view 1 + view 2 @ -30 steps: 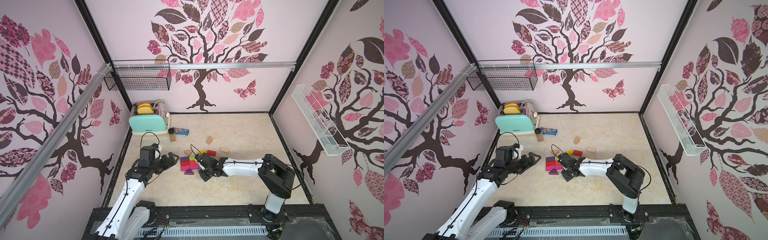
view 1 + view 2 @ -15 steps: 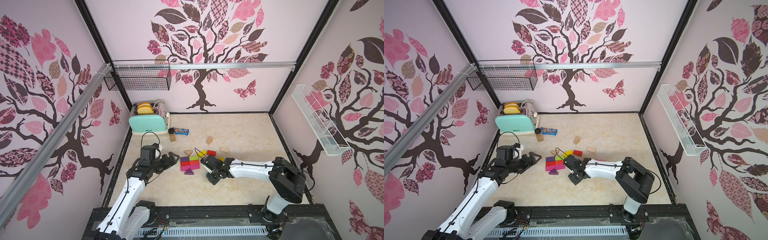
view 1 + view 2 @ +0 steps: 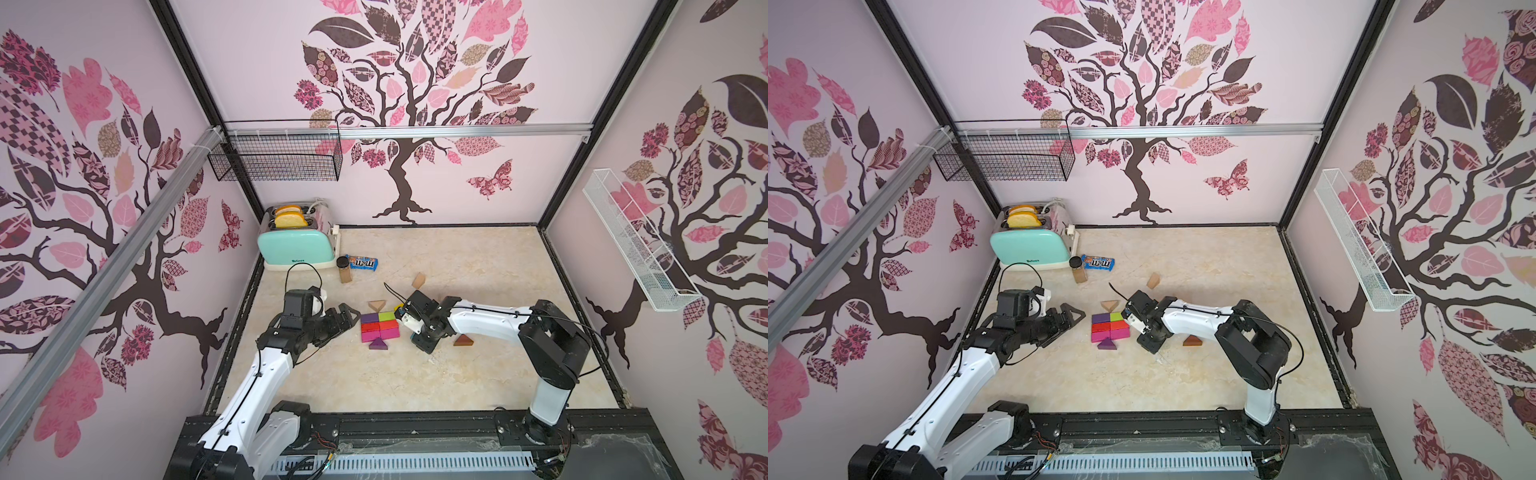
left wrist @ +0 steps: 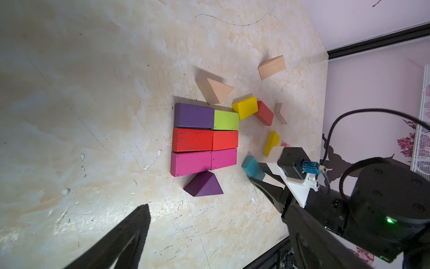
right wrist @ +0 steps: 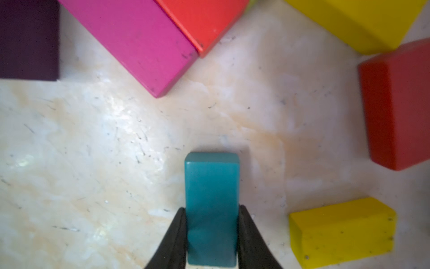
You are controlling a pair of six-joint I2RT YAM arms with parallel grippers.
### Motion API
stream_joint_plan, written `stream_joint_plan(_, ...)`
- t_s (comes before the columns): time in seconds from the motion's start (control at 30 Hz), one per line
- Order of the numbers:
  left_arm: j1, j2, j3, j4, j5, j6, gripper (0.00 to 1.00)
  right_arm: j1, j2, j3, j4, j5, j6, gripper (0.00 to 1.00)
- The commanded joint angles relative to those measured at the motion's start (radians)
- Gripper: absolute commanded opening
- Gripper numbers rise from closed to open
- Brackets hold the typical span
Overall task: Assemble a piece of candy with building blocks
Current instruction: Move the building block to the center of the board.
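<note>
Six flat wooden blocks [image 4: 204, 139] (purple, green, two red, two magenta) lie packed edge to edge in one rectangle on the marbled table [image 4: 93, 116]. This reads as the candy's body, likely finished.

Purple wooden triangle [image 4: 204, 186] touches the rectangle's magenta side, point inward: one wrapper twist in place. Tan wooden triangle [image 4: 215, 92] sits just beside the purple-green side, skewed; probably wants squaring.

Right gripper [image 5: 212, 209]: fingers clamped on a teal wooden block [image 5: 211, 186], just beside the rectangle's magenta corner. Cannot tell whether it clears the table. Left gripper [image 3: 344, 323]: fingers spread, empty, just beside the rectangle's purple end.

Loose beyond the rectangle's green end: a yellow block [image 4: 245, 107], a second yellow block [image 4: 271, 142], a red block [image 4: 264, 113], a tan slab [image 4: 280, 116]. Brown triangle [image 3: 463, 340] farther off.

Remaining, by my reckoning: placing the teal piece, truing the tan twist.
</note>
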Motion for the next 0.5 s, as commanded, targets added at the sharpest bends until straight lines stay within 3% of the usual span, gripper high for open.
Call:
stream_joint_plan(0.0, 0.006, 0.012, 0.044, 0.013, 0.017, 0.040, 0.96, -0.011, -0.036, -0.012, -0.014, -0.006, -0.039, 0.32)
stream_joint_plan(0.1, 0.006, 0.025, 0.070, 0.004, 0.021, 0.053, 0.97, -0.013, -0.029, -0.012, -0.023, 0.022, -0.047, 0.35)
stream_joint_plan(0.3, -0.002, 0.060, 0.113, 0.008, 0.029, 0.081, 0.98, -0.037, -0.085, -0.023, 0.001, 0.038, -0.031, 0.53)
stream_joint_plan(0.47, -0.125, 0.161, 0.236, -0.026, -0.062, 0.134, 0.98, -0.109, -0.271, -0.061, 0.027, -0.029, 0.064, 0.59)
